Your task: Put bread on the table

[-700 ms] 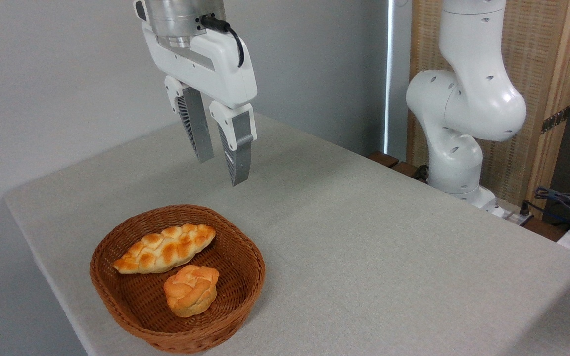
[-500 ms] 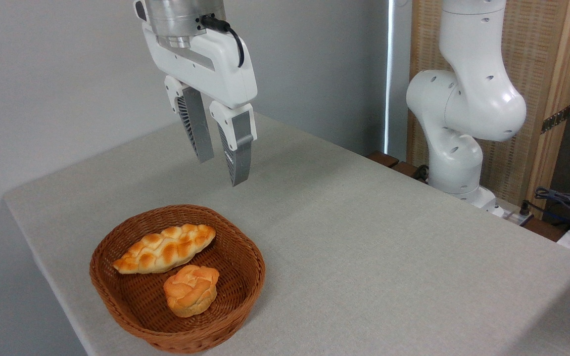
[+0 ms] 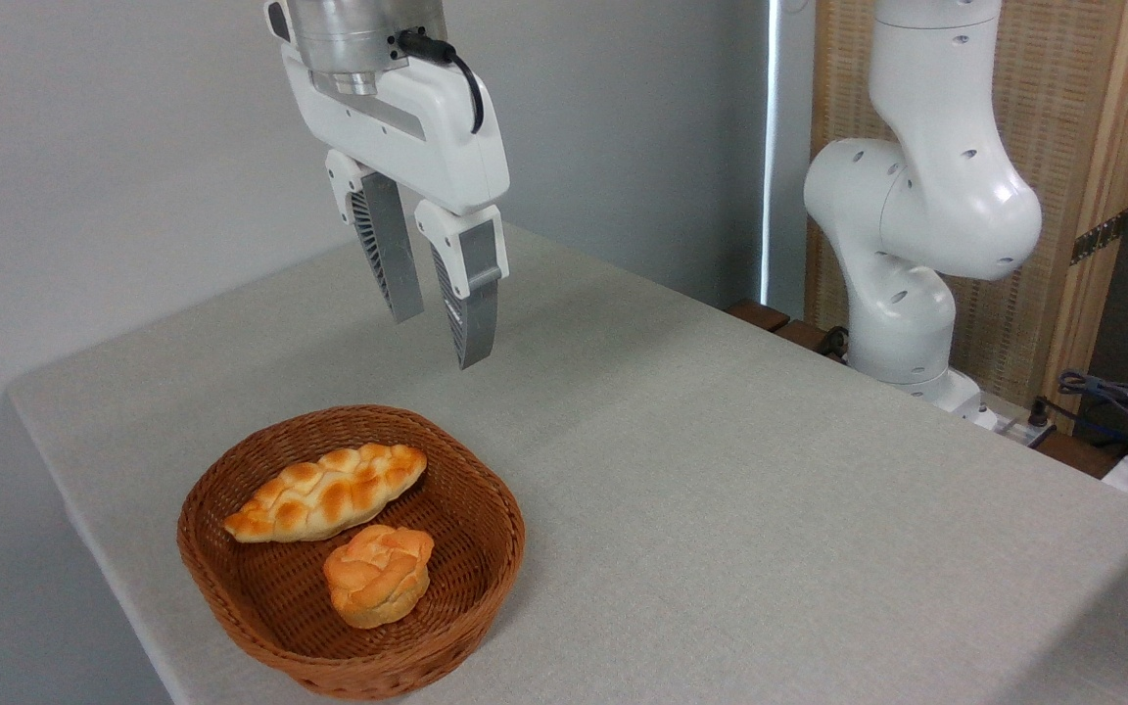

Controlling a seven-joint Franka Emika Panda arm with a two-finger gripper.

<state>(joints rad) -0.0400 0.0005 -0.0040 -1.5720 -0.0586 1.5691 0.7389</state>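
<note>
The bread [image 3: 326, 493], a long braided golden loaf with pointed ends, lies in the back half of a brown wicker basket [image 3: 486, 578] on the grey-beige table [image 3: 721, 490]. My gripper [image 3: 439, 341] hangs well above the table, up and to the right of the loaf, clear of the basket's far rim. Its two grey fingers point down with a wide gap between them and hold nothing.
A small round knotted bun [image 3: 377, 574] sits in the basket in front of the loaf. The arm's white base [image 3: 902, 294] stands at the table's far right edge, with cables [image 3: 1112, 401] beyond it. The table's left edge runs close to the basket.
</note>
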